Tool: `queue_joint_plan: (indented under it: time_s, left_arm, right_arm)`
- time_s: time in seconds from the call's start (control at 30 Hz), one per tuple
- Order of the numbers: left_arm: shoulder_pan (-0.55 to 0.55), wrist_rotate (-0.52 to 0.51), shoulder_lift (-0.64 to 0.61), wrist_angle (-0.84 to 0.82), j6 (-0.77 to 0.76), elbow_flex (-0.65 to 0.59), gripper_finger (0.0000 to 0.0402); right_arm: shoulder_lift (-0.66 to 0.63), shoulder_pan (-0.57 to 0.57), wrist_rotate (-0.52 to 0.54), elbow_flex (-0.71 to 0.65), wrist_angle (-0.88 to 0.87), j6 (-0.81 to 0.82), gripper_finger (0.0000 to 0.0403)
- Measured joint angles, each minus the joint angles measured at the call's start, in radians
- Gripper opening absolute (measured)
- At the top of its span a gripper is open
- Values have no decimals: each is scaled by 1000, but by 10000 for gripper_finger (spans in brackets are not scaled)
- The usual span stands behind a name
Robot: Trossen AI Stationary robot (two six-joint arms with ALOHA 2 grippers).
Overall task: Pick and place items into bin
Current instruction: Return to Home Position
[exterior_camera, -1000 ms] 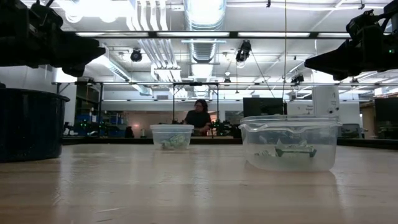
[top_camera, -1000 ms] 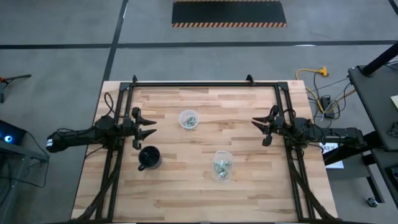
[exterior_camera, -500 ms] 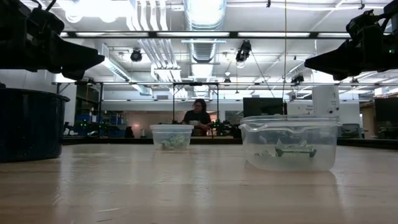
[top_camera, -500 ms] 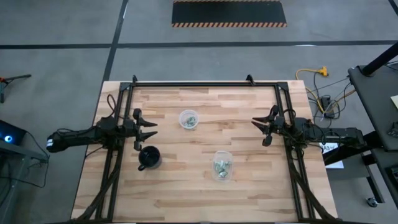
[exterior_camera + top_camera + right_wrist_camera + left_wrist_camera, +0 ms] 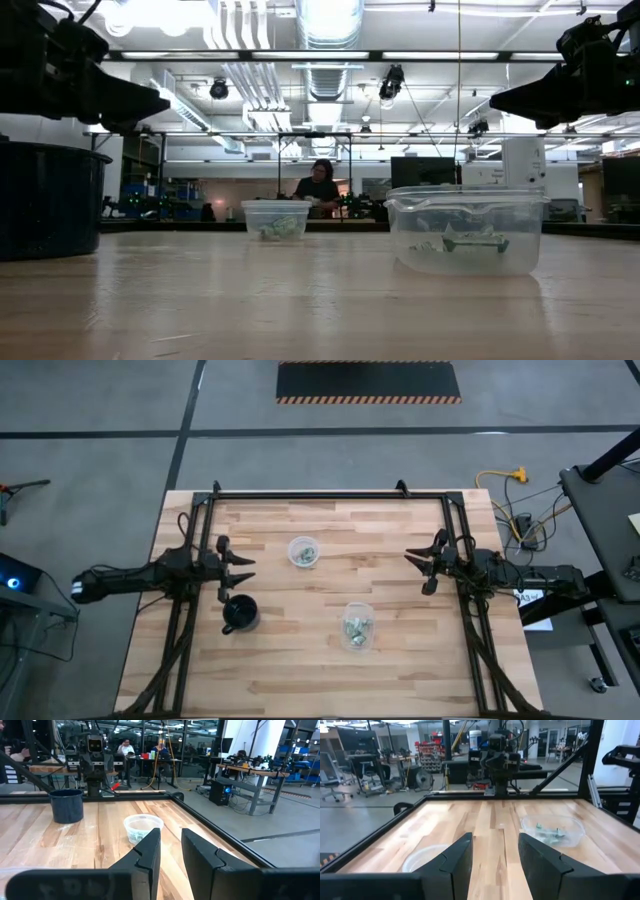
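Mug [image 5: 240,613]: on table [image 5: 400,670].
Left gripper [image 5: 243,568]: raised, just beside mug, fingers parted.
Right gripper [image 5: 416,571]: raised, well apart from mug, fingers narrowly parted.
Bin 1 [image 5: 304,551], bin 2 [image 5: 357,626]: between mug and right gripper.
Items [image 5: 356,624]: inside both bins, well apart from both grippers.

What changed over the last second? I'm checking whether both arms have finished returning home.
The left gripper crept slightly toward the black mug and, in the low view, sank a little; its fingers are open and empty as before. The right gripper, the mug, the far clear bin and the near clear bin stayed where they were.
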Motion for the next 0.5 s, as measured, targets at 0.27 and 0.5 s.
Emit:
queue_joint_plan:
  time_s: [0.27,0.5]
  left_arm:
    - [0,0,58,7,0,0,141]
    - [0,0,97,14,0,-1,141]
  right_arm:
    - [0,0,0,0,0,0,68]
    - [0,0,0,0,0,0,68]
